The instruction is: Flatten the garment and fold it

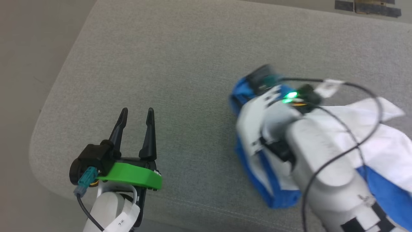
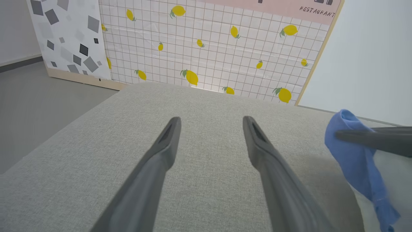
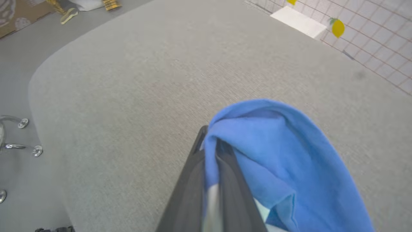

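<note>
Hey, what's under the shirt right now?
The shirt lies on the grey cushion; the right gripper has its jaws shut on a blue fold. Anything else beneath the heap is covered.

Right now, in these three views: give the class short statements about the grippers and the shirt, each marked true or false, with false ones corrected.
1. The right gripper is shut on the garment's blue fabric. True.
2. The left gripper holds a sleeve. False: it is open and empty above the grey cushion.
3. The garment lies flat and folded. False: it is bunched up.
4. The panel behind the cushion is printed with lemons. True.
</note>
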Motion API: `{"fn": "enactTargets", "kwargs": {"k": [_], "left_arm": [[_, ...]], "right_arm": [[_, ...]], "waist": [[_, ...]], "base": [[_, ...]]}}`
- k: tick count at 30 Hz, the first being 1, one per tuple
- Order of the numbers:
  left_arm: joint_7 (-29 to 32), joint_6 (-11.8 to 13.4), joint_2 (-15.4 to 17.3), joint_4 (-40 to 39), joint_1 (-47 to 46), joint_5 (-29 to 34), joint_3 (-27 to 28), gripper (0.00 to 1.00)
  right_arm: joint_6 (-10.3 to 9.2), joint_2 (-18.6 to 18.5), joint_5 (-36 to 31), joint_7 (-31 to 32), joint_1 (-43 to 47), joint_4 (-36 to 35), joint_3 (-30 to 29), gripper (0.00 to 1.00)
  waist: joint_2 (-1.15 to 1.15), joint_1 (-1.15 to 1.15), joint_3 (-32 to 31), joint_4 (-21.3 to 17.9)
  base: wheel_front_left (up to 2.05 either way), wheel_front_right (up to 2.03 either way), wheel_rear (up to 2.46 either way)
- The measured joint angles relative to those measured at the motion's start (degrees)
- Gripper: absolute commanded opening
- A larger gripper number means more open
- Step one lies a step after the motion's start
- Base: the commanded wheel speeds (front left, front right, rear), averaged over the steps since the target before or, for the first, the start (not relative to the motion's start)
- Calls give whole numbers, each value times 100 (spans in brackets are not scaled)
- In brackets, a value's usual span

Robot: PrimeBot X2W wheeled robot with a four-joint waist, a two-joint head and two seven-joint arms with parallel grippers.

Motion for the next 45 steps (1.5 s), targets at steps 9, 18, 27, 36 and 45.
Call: {"fn": "enactTargets", "kwargs": {"k": [9, 18, 27, 36, 45], "left_arm": [[0, 31, 0, 8, 37, -2, -16, 100], [0, 45, 0, -4, 257, 113, 203, 100], [-1, -152, 1, 157, 125, 296, -219, 100], [1260, -258, 187, 1402, -1551, 584, -1701, 100], [3518, -286, 913, 2437, -2807, -68, -3031, 100]], "right_arm": [[1, 25, 1022, 276, 158, 465, 1524, 100], [1, -77, 788, -1497, 1130, -755, -41, 100], [0, -43, -321, -2429, 2992, -2226, -2376, 100], [0, -1, -71, -2360, 3344, -2648, -2565, 100], [1, 5, 225, -2483, 3223, -2682, -2312, 100]], "waist": [[0, 0, -151, 64], [0, 0, -337, -272], [0, 0, -471, -956], [0, 0, -297, -1579], [0, 0, 112, -2096]], "base": [[0, 0, 0], [0, 0, 0], [0, 0, 0], [0, 0, 0], [0, 0, 0]]}}
